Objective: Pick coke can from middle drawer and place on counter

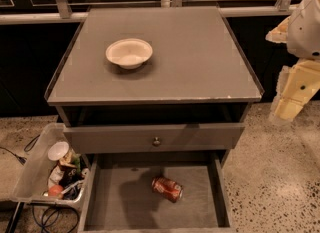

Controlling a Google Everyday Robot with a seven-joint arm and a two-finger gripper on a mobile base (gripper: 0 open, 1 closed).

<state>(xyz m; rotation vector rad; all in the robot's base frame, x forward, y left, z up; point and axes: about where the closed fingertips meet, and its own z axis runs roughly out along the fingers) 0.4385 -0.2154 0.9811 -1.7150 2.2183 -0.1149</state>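
Note:
The coke can (167,188) lies on its side on the floor of the open middle drawer (125,202), a little right of the drawer's centre. The counter (200,57) is the flat grey top of the cabinet above it. My gripper (288,106) hangs at the right edge of the view, beside the counter's front right corner and off the cabinet. It is well above and to the right of the can and holds nothing that I can see.
A white bowl (129,52) stands on the counter, left of centre. A closed drawer front with a small knob (156,140) sits above the open drawer. A grey bin (30,174) of assorted items and cables (50,217) lie on the floor at left.

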